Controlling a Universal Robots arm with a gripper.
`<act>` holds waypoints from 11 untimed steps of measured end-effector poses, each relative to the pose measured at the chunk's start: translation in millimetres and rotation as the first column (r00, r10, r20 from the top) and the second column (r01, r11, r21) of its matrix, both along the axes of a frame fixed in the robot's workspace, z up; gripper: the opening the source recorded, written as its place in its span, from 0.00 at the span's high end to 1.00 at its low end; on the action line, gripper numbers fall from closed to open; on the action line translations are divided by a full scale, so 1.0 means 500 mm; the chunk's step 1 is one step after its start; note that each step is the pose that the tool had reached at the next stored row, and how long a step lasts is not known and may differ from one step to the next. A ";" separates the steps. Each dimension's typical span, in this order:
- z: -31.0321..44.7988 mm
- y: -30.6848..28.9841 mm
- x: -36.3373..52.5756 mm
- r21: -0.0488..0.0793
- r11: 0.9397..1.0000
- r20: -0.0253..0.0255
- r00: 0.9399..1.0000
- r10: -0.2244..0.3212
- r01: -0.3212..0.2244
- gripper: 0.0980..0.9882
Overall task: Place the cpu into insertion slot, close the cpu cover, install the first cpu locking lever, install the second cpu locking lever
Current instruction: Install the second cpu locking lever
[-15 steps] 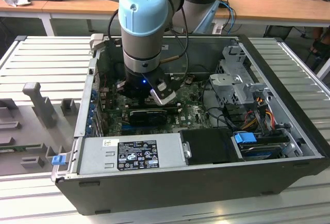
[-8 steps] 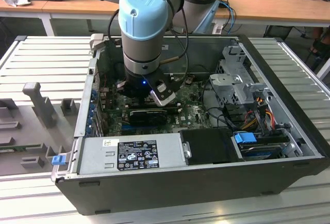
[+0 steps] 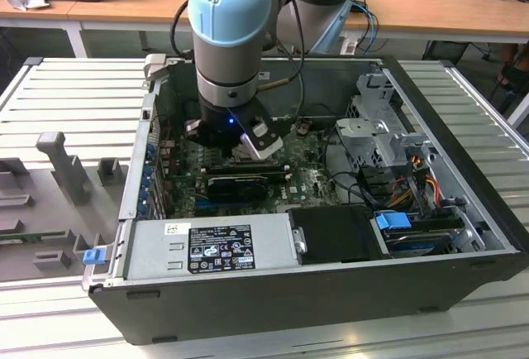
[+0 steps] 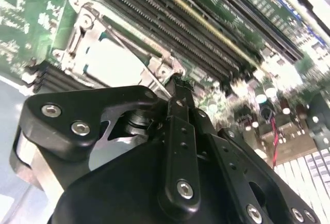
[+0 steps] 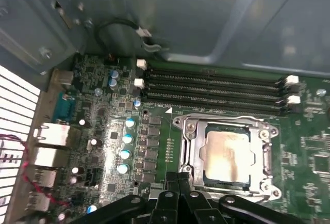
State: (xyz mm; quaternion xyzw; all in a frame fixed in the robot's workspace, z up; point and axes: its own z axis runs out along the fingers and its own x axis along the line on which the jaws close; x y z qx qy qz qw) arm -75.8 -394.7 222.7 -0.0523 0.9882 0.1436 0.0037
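Now | cpu (image 5: pixel 229 154) under closed cpu cover (image 5: pixel 268 159) | tool (image 5: pixel 178 182) just beside

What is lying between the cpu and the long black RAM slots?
In the first wrist view, the cpu cover's metal edge and a thin locking lever lie between the cpu and the RAM slots.

I see my black gripper (image 5: pixel 178 195) low inside the open dark computer case (image 3: pixel 463 276), just beside the silver-framed socket (image 5: pixel 229 154); long black RAM slots (image 5: pixel 211 87) crowd one side, the grey case wall (image 5: pixel 206 17) rises beyond
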 end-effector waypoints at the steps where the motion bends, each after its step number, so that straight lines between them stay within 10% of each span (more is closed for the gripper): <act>1: 0.013 0.000 0.000 0.000 1.000 0.000 1.000 0.000 0.000 0.99; 7: 0.046 0.001 0.002 0.001 1.000 0.000 1.000 0.000 0.000 0.99; 11: 0.046 0.004 0.037 0.001 1.000 -0.006 1.000 0.000 0.000 0.99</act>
